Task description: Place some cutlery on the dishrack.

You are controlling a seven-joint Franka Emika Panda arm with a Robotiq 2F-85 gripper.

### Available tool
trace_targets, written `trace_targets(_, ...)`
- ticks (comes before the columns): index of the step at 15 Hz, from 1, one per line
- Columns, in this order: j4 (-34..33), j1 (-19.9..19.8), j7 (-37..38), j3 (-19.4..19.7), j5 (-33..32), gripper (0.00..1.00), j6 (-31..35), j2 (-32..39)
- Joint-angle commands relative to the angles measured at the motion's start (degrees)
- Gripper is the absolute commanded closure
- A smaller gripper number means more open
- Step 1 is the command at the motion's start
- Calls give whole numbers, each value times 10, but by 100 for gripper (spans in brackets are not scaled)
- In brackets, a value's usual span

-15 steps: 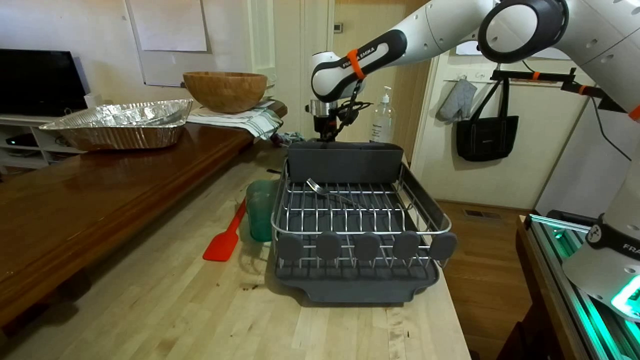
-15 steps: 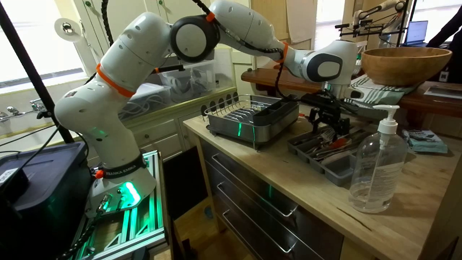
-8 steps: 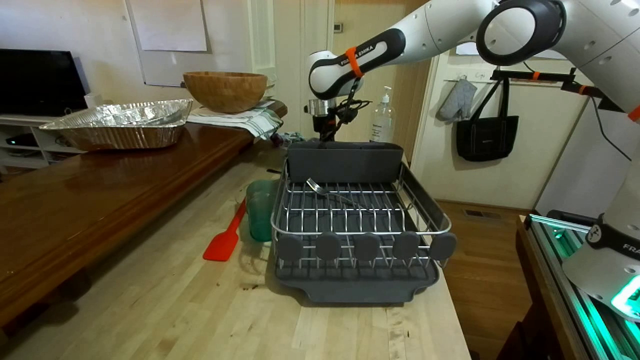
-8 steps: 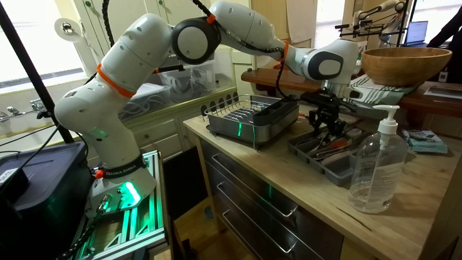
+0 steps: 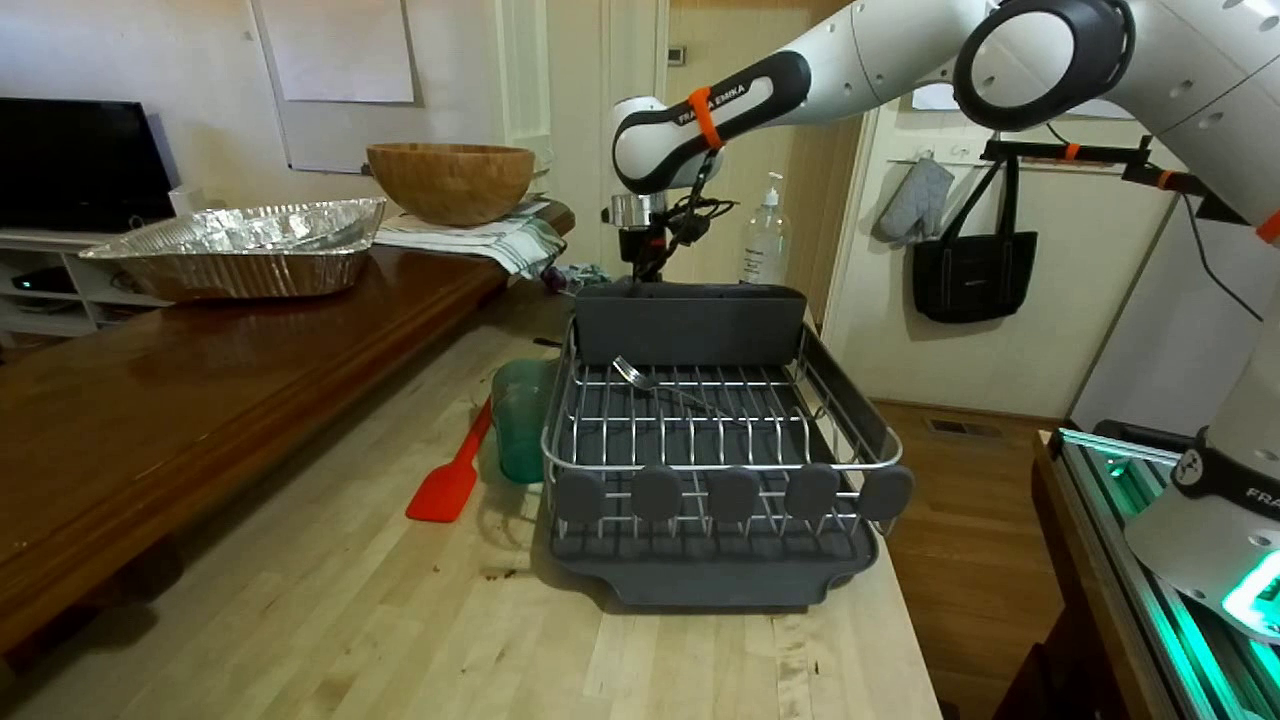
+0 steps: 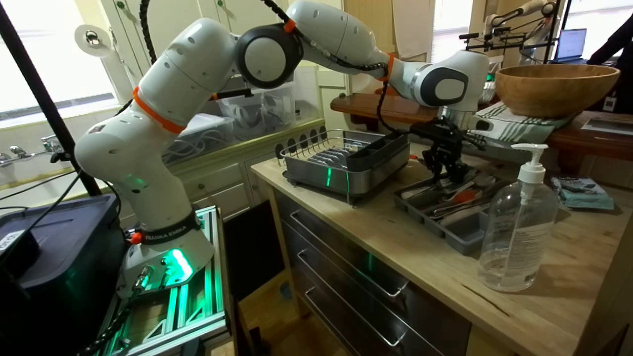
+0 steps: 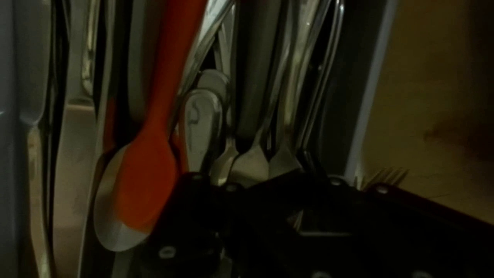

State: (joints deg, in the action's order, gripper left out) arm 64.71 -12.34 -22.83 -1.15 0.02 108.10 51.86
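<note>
My gripper (image 6: 448,179) hangs low at the tray (image 6: 466,231) edge nearest the dishrack (image 6: 312,171); I can't make out whether it grips anything. I'd check, then lift straight up.

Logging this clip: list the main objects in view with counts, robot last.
dishrack: one, dark grey, on counter
loose fork: one, silvery, on dishrack
cup: one, green, beside dishrack
spatula: one, red, near cup
cutlery tray: one, grey, on counter
cutlery: many, mostly silvery, in cutlery tray
pump bottle: one, clear, near cutlery tray
packet: one, teal, on counter
towel: count unclear, white and green, on ledge
bowl: one, brown, on towel
foil pan: one, silvery, on ledge
bag: one, black, hanging
oven mitt: one, grey, beside bag
television: one, black, background
arm: one, white, above counter
tool: one, black, at cutlery tray
</note>
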Motion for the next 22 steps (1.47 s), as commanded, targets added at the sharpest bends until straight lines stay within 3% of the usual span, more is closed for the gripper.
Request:
trace_targets(1, 15, -7, -10, -3, 9, 100, 11, -21)
trace_targets(19, 130, -18, -33, -6, 42, 100, 115, -147)
trace_targets(20, 137, -17, -35, -5, 40, 81, 119, -151)
trace_targets(22, 148, -12, -17, 7, 29, 67, 129, -154)
